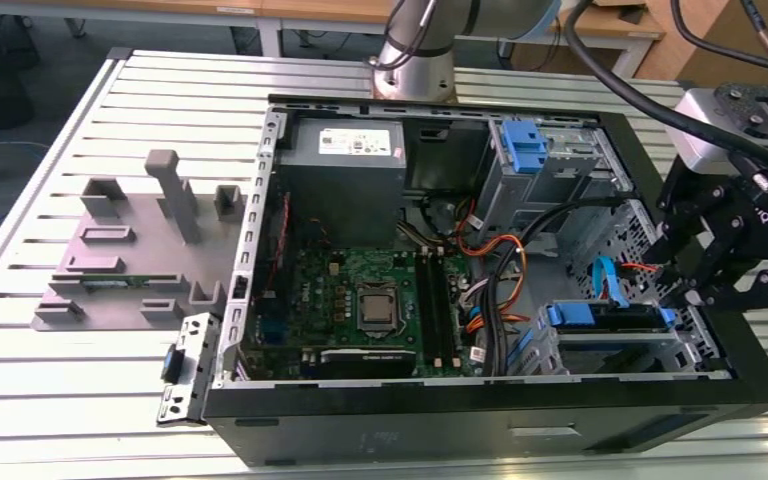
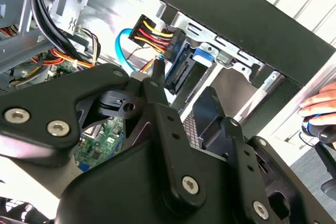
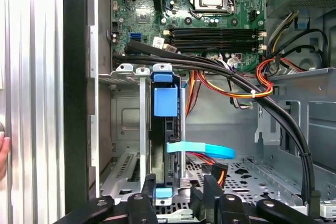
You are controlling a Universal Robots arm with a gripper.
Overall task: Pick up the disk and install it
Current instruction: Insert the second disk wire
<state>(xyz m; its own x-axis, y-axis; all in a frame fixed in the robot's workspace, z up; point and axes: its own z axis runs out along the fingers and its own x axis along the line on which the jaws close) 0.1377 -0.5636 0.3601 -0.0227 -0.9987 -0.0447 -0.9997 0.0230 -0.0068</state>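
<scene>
disk (image 3: 166,129), a flat grey drive with blue plastic rails, sits edge-up in the metal drive bay (image 3: 126,124) just ahead of the black gripper (image 3: 178,192), whose fingers (image 3: 149,184) are spread and grasping nothing, apparently seated already.

Robotics lab/test bench: open PC tower (image 1: 491,420) on a slotted aluminium table (image 1: 37,390), grey fixture block (image 1: 131,250) beside the tower, robot arm base (image 1: 418,50) behind it.

Disk (image 3: 166,129) upright in the case's (image 1: 518,425) drive bay, hand (image 1: 704,285) beside
</scene>
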